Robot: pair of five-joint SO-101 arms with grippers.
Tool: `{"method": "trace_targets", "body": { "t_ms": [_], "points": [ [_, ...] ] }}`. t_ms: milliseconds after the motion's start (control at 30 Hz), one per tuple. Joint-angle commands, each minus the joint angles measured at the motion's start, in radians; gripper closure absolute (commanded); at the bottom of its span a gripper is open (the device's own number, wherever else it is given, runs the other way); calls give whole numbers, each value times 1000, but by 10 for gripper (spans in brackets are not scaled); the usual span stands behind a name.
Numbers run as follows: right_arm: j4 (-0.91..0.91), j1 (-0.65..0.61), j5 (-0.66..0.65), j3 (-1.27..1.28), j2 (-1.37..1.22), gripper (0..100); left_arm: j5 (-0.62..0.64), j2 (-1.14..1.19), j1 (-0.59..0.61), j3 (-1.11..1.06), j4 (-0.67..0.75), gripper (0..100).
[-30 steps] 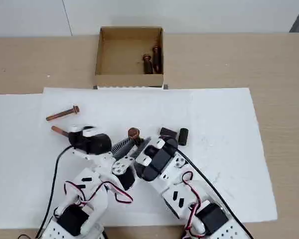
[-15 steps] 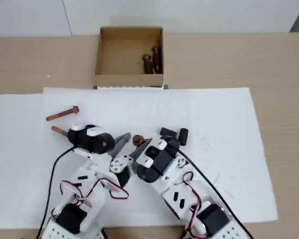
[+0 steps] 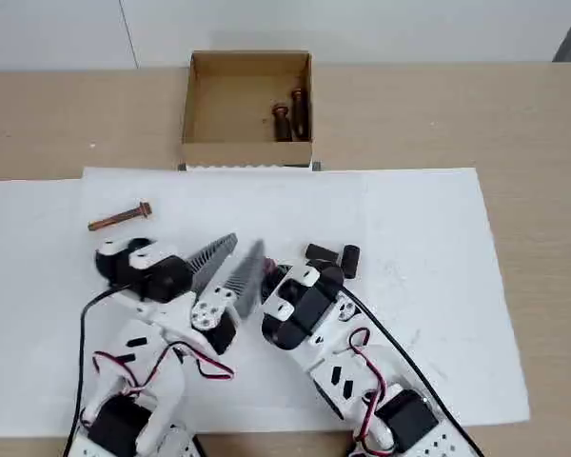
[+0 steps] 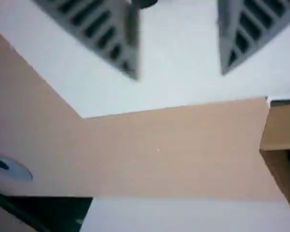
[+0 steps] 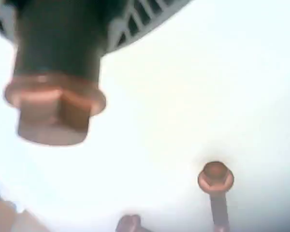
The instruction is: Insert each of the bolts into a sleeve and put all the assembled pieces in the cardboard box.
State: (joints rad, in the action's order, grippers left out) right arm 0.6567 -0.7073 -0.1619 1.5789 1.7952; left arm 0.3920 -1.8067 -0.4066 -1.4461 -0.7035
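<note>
Assembly about half done

Found two boxed pieces (image 3: 282,124), each a bolt in a sleeve, lying side by side inside the cardboard box (image 3: 198,105). Found a third piece (image 5: 55,111), with a copper bolt head poking out of a black sleeve, pinched firmly in the right gripper (image 5: 63,24), on the near side of the cardboard box and not yet in it. Found the left gripper (image 3: 246,244) spread wide with nothing between its fingers, just beside the right one and likewise short of the cardboard box. Counted two loose bolts (image 5: 216,181) on the white paper (image 3: 409,314) through the right wrist camera; placed one of them, from above, well short of the cardboard box toward the left arm's side. Counted two empty sleeves (image 3: 321,253), just beside each other, near the cardboard box's front on the right arm's side. Tallied overall: five bolts, five sleeves, one box. Judged as finished: two pieces. Judged as left: boxing the held piece, then joining and boxing the last two pairs.
</note>
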Motion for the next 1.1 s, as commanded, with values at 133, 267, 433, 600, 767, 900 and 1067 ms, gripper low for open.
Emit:
{"method": "trace_targets", "body": {
  "t_ms": [133, 267, 433, 600, 767, 900, 1067],
  "points": [
    [-25, 160, 18, -8, 13, 996, -158, -6, 198, 42, -6, 994],
    [-22, 251, 100, -17, 5, 996, -262, -6, 275, -53, -6, 994],
    [77, 271, 193, -84, 1, 996, -334, -6, 313, -188, -6, 994],
    [166, 271, 227, -232, -25, 996, -333, -5, 350, -237, -18, 994],
    [185, 271, 232, -448, -245, 996, -334, -6, 353, -237, -71, 994],
    [180, 271, 233, -661, -538, 996, -333, -6, 353, -237, -77, 994],
    [168, 282, 233, -918, -911, 996, -333, -6, 368, -237, -77, 994]
  ]
}}
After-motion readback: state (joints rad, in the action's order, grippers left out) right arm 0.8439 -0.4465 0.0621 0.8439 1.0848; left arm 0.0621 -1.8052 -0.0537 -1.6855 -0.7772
